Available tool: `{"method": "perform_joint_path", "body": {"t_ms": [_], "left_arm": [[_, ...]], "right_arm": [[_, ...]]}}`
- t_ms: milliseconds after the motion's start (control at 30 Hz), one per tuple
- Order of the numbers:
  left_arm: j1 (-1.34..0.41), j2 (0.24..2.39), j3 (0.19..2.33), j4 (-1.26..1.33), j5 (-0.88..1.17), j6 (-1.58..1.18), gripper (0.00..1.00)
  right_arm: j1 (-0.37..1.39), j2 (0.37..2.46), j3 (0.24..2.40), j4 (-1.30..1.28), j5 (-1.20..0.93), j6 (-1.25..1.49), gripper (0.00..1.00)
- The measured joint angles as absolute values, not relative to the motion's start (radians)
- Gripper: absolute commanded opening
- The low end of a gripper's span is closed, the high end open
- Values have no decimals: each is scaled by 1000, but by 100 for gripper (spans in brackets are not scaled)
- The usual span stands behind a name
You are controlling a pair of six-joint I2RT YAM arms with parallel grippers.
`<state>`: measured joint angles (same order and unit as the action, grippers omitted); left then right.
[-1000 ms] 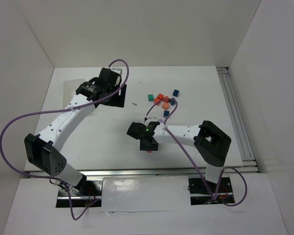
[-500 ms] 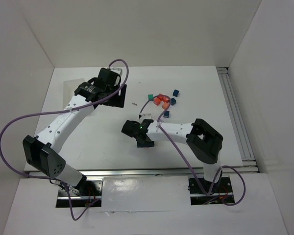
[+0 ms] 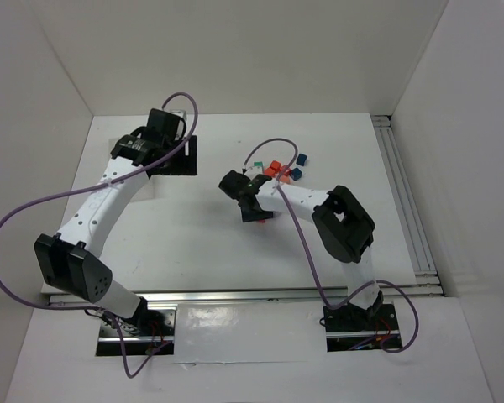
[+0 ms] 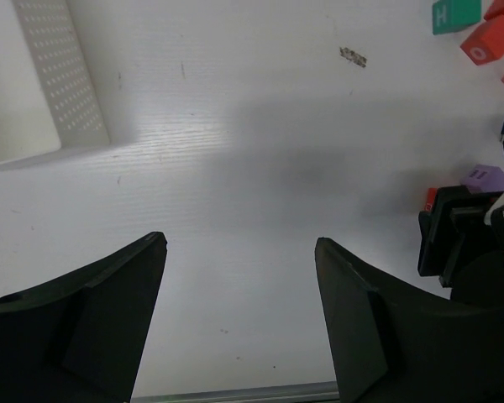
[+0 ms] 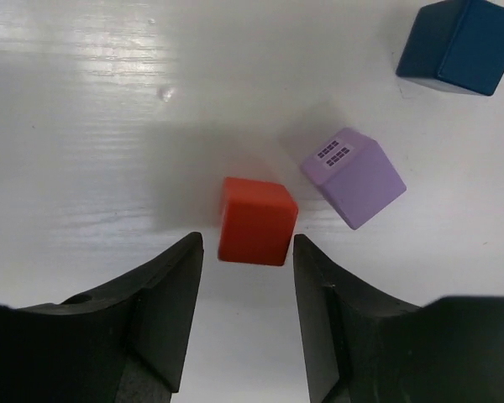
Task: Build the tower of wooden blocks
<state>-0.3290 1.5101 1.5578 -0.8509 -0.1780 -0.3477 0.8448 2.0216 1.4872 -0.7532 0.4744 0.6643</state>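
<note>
right tool point(image 5: 247, 243) released, jaws apart; red block point(image 5: 256, 220) loose just ahead of its tips. left tool point(image 4: 239, 243) released, empty. nothing looks stacked; whole build left.

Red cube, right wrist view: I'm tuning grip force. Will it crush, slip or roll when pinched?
Probably rigid: the red cube has crisp painted faces. Flat sides suggest sliding, not rolling. Smooth paint may slip; a push could bump the purple cube close beside it.
</note>
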Motion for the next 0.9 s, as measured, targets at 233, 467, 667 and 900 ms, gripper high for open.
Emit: {"method": "perform_joint_path", "body": {"t_ms": [233, 467, 667, 900], "left_arm": [[-276, 1510, 1554, -853, -151, -371, 84], [-276, 1510, 1551, -853, -133, -372, 84], [-276, 1510, 1547, -853, -129, -372, 84], [-276, 1509, 1531, -854, -123, -373, 84]], "right_arm": [[844, 2019, 1506, -747, 459, 603, 69], [805, 1922, 1507, -744, 453, 587, 69], [646, 1867, 1496, -722, 408, 582, 80], [531, 1914, 1504, -710, 327, 542, 84]]}}
